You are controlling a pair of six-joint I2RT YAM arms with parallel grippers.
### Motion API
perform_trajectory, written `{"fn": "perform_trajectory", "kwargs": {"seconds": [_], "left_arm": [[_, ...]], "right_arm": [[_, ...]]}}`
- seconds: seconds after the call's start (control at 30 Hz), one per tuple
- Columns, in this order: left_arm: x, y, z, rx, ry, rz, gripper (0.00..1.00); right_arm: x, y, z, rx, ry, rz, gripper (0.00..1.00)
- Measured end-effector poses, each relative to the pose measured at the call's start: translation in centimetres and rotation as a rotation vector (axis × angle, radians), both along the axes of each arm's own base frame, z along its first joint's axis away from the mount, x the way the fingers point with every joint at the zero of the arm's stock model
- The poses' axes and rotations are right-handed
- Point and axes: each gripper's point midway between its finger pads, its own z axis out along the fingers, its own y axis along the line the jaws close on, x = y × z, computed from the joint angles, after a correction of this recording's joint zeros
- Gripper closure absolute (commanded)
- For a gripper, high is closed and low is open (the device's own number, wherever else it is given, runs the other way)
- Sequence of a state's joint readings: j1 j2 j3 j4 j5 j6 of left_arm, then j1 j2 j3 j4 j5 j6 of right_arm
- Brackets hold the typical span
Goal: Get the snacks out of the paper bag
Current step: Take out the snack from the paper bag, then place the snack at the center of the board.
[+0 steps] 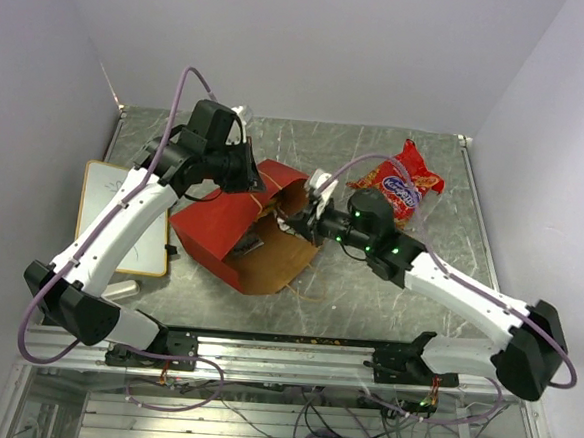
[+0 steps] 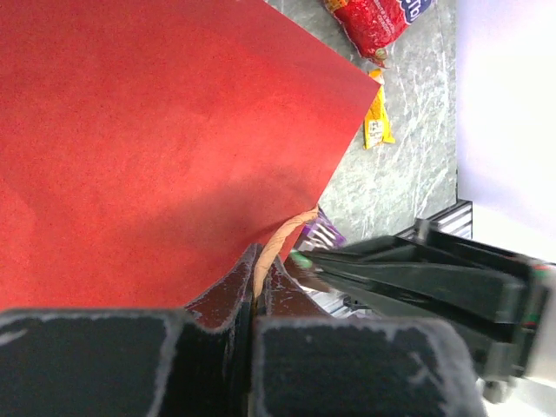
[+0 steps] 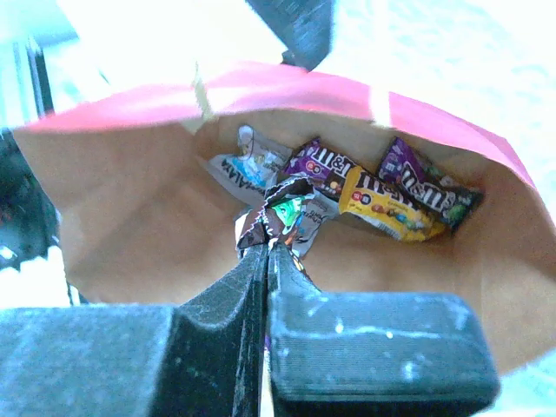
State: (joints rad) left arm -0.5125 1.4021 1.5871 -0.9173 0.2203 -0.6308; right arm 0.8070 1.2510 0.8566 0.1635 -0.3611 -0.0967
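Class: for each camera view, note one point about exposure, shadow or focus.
Top external: even light, soft shadows on the table. Left wrist: the paper bag glows brighter mid-panel, the left gripper is dark and soft. Right wrist: everything beyond the bag's rim is washed out white; the snacks inside are readable.

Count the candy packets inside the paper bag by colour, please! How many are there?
Purple packets: 2
Yellow packet: 1
Light-blue packet: 1
Dark packet, pinched by the right tool: 1
Total in the paper bag: 5
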Motion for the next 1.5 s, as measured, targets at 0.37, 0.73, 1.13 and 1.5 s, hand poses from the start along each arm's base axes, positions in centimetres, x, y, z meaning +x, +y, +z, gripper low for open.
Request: {"fn": "perform_trajectory", "kwargs": {"seconds": [0.37,0.73,1.13,1.5], "left_arm": [[0.2,0.0,-1.6,-0.002,0.036,0.031,0.93],[0.1,-0.1,-1.6,-0.005,0.041,0.031,0.93],[0.2,-0.6,-1.0,-0.002,0.033,-0.019,0.93],[0.2,-0.4,-0.9,0.027,0.012,-0.054,0.93]], "right_arm": [[-0.2,-9.3,6.8,0.165,0.165,-0.495,1.00],[8.2,-25.3,-3.2,-0.136,0.300,-1.296,1.00],[9.8,-35.5,-12.7,-0.403,0.501,-1.572,1.00],[9.3,-36.8,-17.4,-0.512,0.585,-1.563,1.00]]}}
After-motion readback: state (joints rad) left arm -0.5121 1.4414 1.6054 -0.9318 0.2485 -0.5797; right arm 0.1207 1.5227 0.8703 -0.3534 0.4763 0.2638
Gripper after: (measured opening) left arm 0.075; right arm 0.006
